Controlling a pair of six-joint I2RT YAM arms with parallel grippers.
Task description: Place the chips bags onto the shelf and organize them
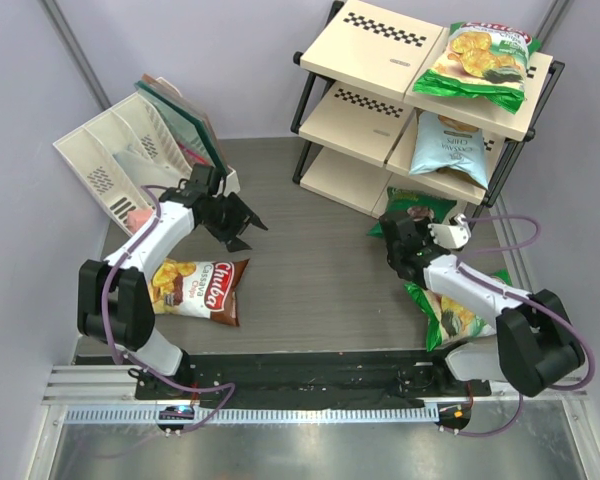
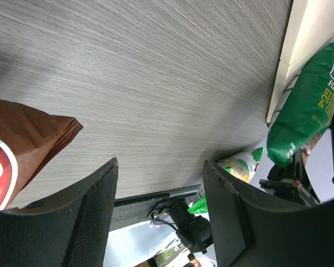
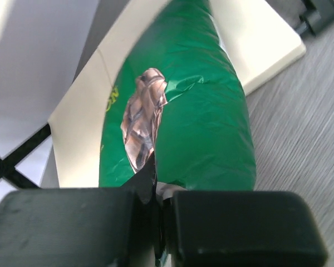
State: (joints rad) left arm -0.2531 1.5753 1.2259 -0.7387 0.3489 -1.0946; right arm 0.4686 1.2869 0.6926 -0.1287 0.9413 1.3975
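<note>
The shelf [image 1: 365, 45] stands at the back right. A green-and-white chips bag [image 1: 480, 62] lies on its top board and a light blue bag [image 1: 450, 145] on the middle board. My right gripper [image 1: 400, 238] is shut on the edge of a green bag [image 1: 417, 205] that rests on the bottom board. The right wrist view shows that gripper [image 3: 158, 194], the bag [image 3: 211, 122] and the board [image 3: 78, 133]. Another green-and-white bag [image 1: 458, 315] lies under my right arm. The brown Chuba bag [image 1: 195, 288] lies at front left. My left gripper [image 1: 235, 225] is open and empty above the table, behind it.
A white slotted plastic organizer [image 1: 130, 150] with teal and pink boards leans at the back left. The left wrist view shows the brown bag's corner [image 2: 28, 144], bare grey tabletop [image 2: 156, 83] and the green bag at the shelf [image 2: 306, 105]. Grey walls enclose the table.
</note>
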